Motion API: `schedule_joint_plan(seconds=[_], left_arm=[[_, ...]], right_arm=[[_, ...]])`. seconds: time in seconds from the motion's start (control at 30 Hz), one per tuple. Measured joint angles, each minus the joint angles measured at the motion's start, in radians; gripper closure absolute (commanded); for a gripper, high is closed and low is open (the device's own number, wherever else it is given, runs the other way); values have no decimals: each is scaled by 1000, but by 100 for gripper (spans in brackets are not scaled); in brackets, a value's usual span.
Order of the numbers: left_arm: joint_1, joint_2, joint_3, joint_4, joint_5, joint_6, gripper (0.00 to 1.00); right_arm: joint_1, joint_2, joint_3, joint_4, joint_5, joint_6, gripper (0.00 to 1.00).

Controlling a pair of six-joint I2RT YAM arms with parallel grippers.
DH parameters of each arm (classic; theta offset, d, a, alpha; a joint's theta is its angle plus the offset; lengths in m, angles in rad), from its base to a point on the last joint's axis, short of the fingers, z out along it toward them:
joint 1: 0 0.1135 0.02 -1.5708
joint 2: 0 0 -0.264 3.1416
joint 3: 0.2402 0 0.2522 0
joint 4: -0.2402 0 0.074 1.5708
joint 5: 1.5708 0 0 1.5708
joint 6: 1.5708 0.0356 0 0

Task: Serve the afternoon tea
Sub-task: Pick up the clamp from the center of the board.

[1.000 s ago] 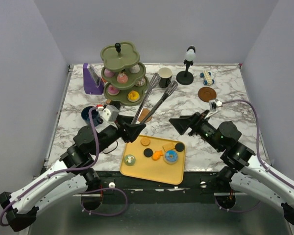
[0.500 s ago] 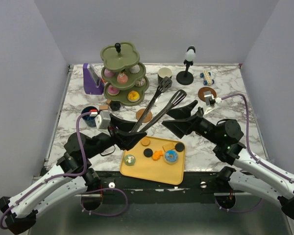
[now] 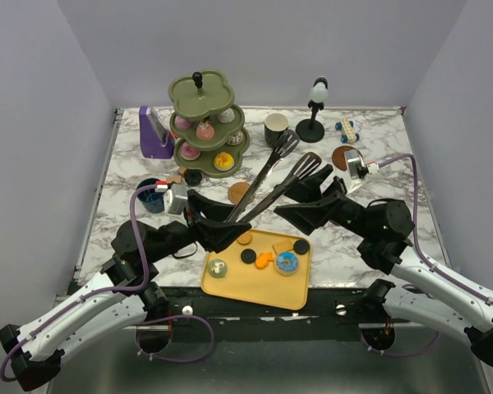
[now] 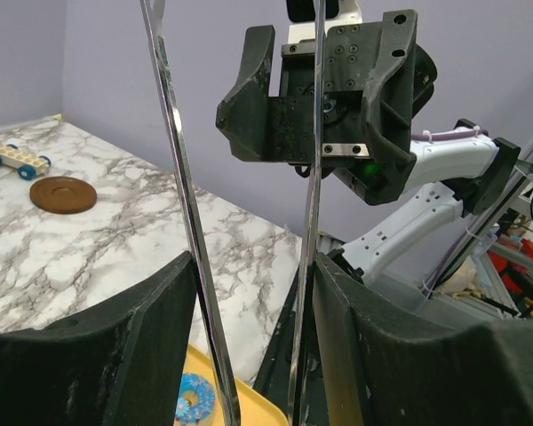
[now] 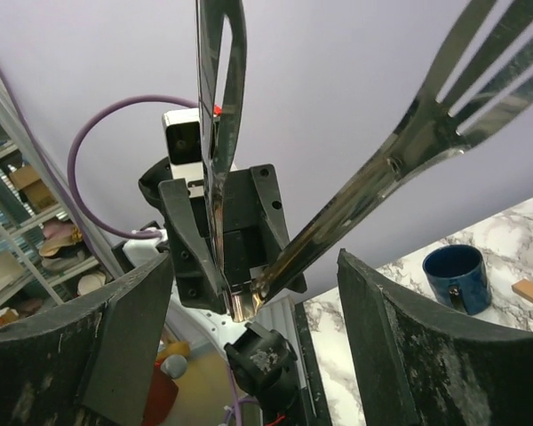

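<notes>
- Three-tier stand [image 3: 204, 123]: stands upright on the table [image 3: 378, 148], beyond the left claw and a little to its left. Its long axis is vertical, knob uppermost. The tiers already carry several cakes. Judged rigid and steady. It is the destination and is not to be gripped.
- Left claw [image 4: 253, 259]: partly closed on the hinge end of the steel tongs [image 5: 409, 146]. In the left wrist view each tong arm bears against the inner face of a finger.
- Tongs: the long axis runs from the left claw away and to the right, raised clear of the table. The slotted heads point to the far right, pass close to the right claw's fingers and end near the black cream-lined mug [image 3: 276, 129]. Judged stiff, springy and smooth, so liable to slide in a grip. Hold near the hinge to carry and at mid-arm to squeeze.
- Treats on the yellow tray [image 3: 238, 287]: the tray lies just nearside and right of the left claw. The blue doughnut [image 3: 286, 262] and black biscuit [image 3: 248, 255] lie flat, so they have no marked long axis. Judged light, hard and small. Their rounded edges are likely to slip on smooth steel. Take each one across its width with light pressure.
- Right claw [image 5: 253, 264]: jaws apart, fingers close beside the tong arms. No contact is visible, and it holds nothing.
</notes>
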Motion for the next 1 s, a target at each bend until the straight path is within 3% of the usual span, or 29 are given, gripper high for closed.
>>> schedule_joint_plan(seconds=[0.17,0.63,0.77,0.87,1.0], left_arm=[[1,27,0,18,25,-16,40],[1,36,-11,49,55,-39,41],[2,39,-14,57,67,-41,37],[2,44,-15,57,72,-41,33],[6,52,-15,56,87,-40,28]], right_arm=[[0,16,26,10,-19,0,27],[0,37,43,44,-47,13,65],[0,40,43,52,-56,16,80],[0,40,43,59,-67,20,99],[3,40,48,65,-87,26,100]])
